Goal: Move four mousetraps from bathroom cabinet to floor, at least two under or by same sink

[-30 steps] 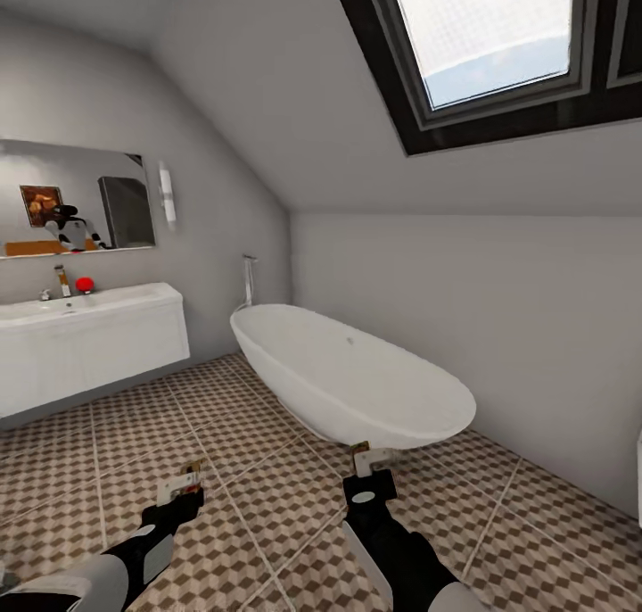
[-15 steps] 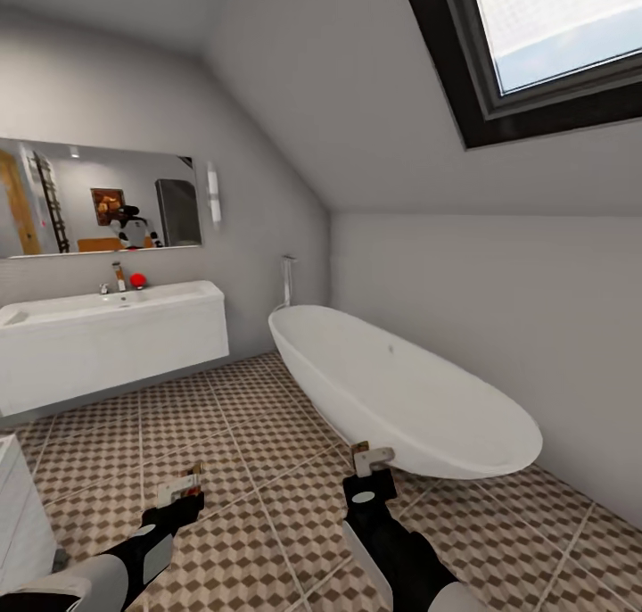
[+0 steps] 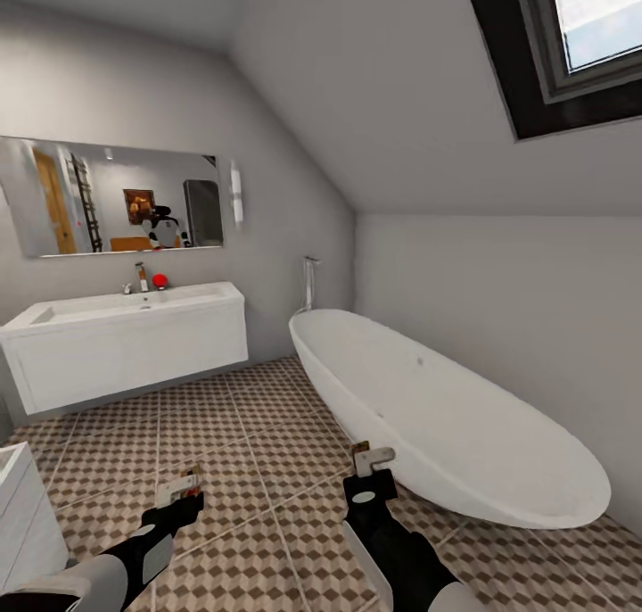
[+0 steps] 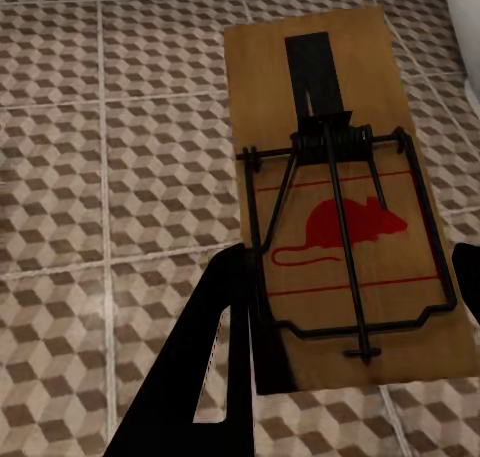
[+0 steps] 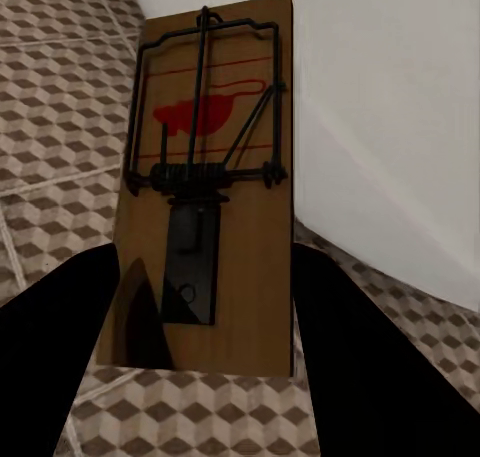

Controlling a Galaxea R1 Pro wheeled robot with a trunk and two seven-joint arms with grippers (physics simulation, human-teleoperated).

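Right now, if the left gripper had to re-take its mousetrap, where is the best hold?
Probably where the left gripper has it now: pinching the long side edges of the mousetrap near one short end, coming in along its length. The flat board's edges are bare there; the spring and wire bar cover the top face, so a hold from above would likely foul them.

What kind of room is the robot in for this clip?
A bathroom, apparently under a sloped attic roof. An oval white freestanding bathtub sits by the wall, a long white rectangular sink tops a wall-hung vanity below a wide mirror, and the floor has brown-and-beige cube-pattern tiles.
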